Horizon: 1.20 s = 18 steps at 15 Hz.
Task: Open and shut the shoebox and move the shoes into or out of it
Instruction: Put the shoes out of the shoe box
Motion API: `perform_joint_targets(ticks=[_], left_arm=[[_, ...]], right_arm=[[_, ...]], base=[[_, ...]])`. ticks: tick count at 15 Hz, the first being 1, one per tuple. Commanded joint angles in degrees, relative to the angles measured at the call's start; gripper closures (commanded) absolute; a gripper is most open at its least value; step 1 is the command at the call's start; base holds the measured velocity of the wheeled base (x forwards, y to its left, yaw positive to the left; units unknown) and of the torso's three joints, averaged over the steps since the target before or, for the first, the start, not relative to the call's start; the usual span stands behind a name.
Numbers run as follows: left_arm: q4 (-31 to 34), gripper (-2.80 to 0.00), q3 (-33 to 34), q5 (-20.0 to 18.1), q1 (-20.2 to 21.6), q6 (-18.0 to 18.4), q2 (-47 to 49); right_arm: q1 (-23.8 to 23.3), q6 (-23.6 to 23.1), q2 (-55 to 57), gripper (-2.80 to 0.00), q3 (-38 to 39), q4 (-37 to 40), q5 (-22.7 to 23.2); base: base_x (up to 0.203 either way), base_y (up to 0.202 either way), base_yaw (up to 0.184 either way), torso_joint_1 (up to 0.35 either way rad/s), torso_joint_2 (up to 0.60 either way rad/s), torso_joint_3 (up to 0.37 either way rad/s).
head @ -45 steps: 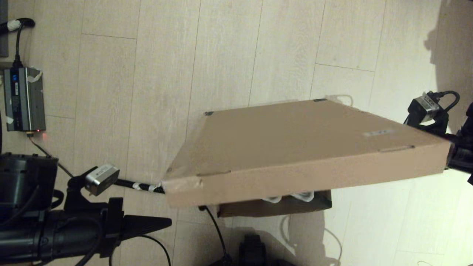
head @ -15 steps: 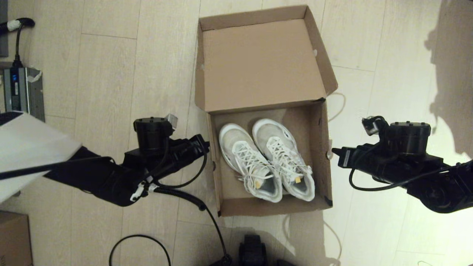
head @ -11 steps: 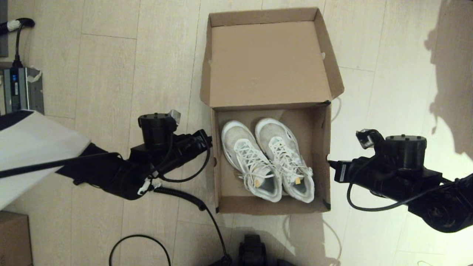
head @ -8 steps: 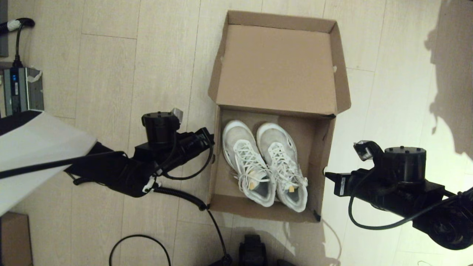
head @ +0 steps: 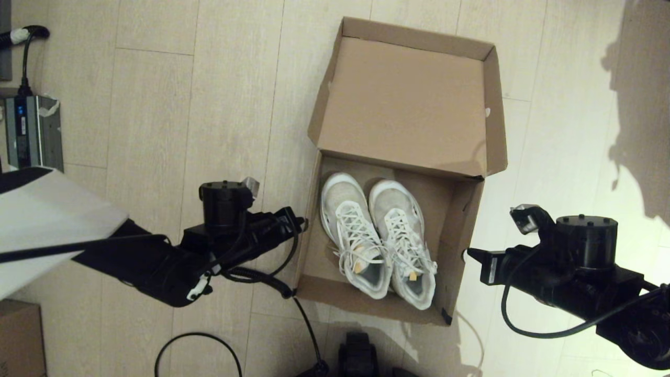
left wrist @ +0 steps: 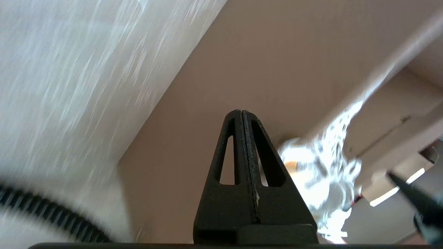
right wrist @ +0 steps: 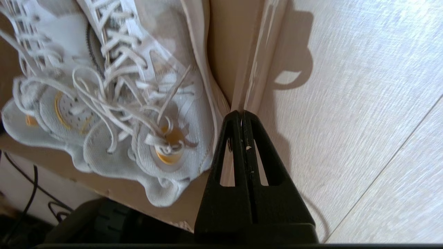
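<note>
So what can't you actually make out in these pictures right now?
- Left gripper touching the shoebox or not: head view hides its tip behind the arm; left wrist view is blurred.
- Right gripper contact with the box wall: tip sits at the rim in the right wrist view, head view too small to settle.
- Shoes heels: cut off behind the near wall in the head view.
- Outside of the lid: faces away.

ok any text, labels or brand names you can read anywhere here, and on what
None can be read.
Grey device on the floor at far left: a blue mark and pale stickers, too small to read.
Tag on the right arm near the right pincer: pale patch, no legible print.
Shoes in the open shoebox: yellow-orange marks inside the tongues, no readable lettering.
Left pincer: no markings visible.
</note>
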Motion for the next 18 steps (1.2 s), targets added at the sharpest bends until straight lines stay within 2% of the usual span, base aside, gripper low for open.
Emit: perform_joint_targets(ticks=[1,6,10,13,16,18], left_arm=[[-0.34,0.0,4.44,0.04,-0.06,-0.19,-3.26],[-4.59,0.0,11.89,1.01,-2.52,-0.26,-4.07],[-6.03,0.0,12.38,1.8,-2.48,-0.18,-3.95],[-5.94,0.0,9.97,1.65,-2.39,-0.18,-3.13],[-5.33,0.0,4.45,1.49,-2.39,-0.06,-1.09],[-1.47,0.0,0.55,1.49,-2.39,-0.01,-0.48]], right_arm=[[-2.24,-0.18,-0.07,0.0,-2.04,-0.36,-0.05],[-8.7,-4.08,-0.32,0.0,-8.41,0.95,-1.42],[-8.6,-4.22,-2.76,0.0,-5.67,3.55,-1.36],[-8.33,-3.98,-3.91,0.0,-1.92,3.71,-0.9],[-8.32,-3.69,-5.17,0.0,-0.65,3.78,-0.59],[-8.23,-3.61,-6.76,0.0,-0.04,3.9,0.36]], base=[[0.0,0.0,0.0,0.0,0.0,0.0],[0.0,0.0,0.0,0.0,0.0,0.0],[0.0,0.0,0.0,0.0,0.0,0.0],[0.0,0.0,0.0,0.0,0.0,0.0],[0.0,0.0,0.0,0.0,0.0,0.0],[0.0,0.0,0.0,0.0,0.0,0.0]])
